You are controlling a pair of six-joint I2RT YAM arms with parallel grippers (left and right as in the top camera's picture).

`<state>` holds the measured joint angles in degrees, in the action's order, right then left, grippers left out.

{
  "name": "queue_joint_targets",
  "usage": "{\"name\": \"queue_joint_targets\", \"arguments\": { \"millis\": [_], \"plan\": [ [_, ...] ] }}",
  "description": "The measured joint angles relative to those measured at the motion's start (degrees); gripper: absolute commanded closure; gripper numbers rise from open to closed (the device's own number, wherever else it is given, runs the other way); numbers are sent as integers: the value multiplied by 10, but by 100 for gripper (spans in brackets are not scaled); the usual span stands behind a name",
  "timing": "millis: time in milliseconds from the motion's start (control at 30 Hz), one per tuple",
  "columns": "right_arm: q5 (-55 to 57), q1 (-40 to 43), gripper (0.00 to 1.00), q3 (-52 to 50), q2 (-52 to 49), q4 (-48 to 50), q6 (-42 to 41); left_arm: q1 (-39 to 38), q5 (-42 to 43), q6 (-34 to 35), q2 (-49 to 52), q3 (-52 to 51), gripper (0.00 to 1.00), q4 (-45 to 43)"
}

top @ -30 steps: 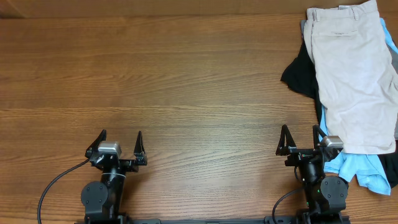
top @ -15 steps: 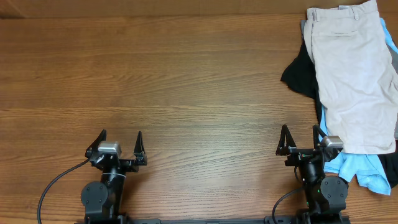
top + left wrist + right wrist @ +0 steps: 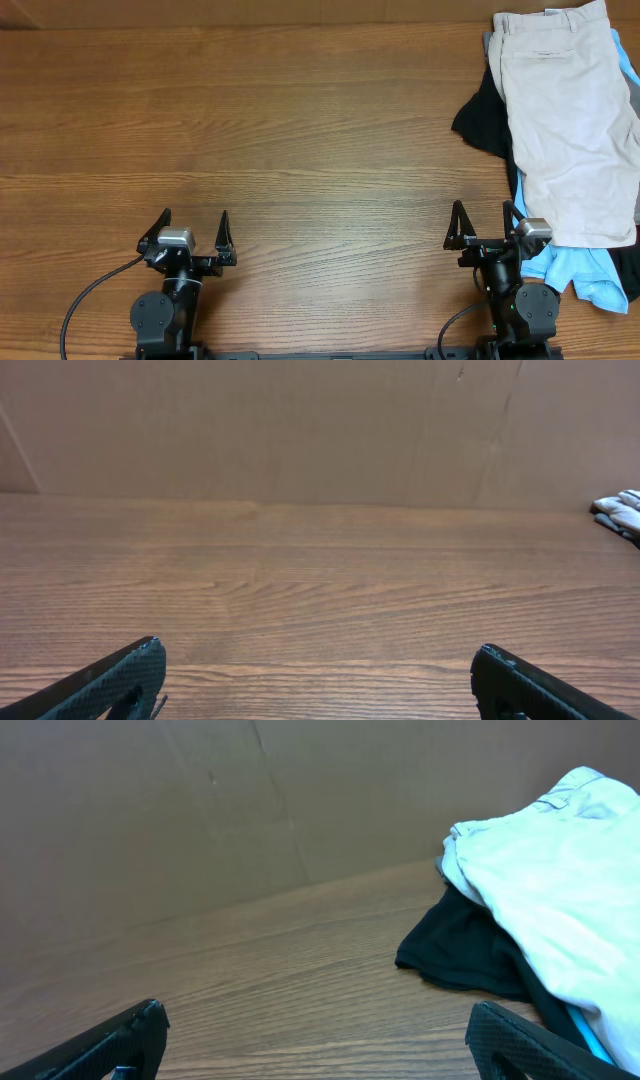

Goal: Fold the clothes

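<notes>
Left gripper (image 3: 194, 222): fingers spread wide, nothing between them, well above the near edge of the table (image 3: 300, 120). Right gripper (image 3: 483, 215): same, fingers spread and empty, just beside the near end of the clothes pile.

Beige shorts (image 3: 570, 130) lie on top of that pile at the far right of the table. Waistband is toward the far edge, leg hems toward the right arm. Black garment (image 3: 483, 125) sticks out under their left side, light-blue garment (image 3: 580, 270) under the hems. Nothing looks folded yet.

Risks:
- A pinch at the shorts' hem likely catches the light-blue layer too and drags both out together.
- The pile is well apart from the left gripper, and a one-arm pull could bunch the shorts instead of spreading them flat.
- The pile runs out of the overhead view on the right. If the table ends near there, a sideways tug could slide pieces off.
</notes>
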<state>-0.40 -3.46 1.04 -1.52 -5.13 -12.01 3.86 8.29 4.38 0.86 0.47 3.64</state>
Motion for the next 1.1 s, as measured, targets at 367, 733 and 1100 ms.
{"name": "queue_joint_targets", "arguments": {
  "millis": [367,733,1100],
  "plan": [
    [3,0,0,0,0,0,0,0,0,0,0,0,0,0],
    [5,0,0,0,0,0,0,0,-13,0,0,0,0,-2],
    [5,0,0,0,0,1,0,0,-15,0,0,0,0,-2]
  ]
}}
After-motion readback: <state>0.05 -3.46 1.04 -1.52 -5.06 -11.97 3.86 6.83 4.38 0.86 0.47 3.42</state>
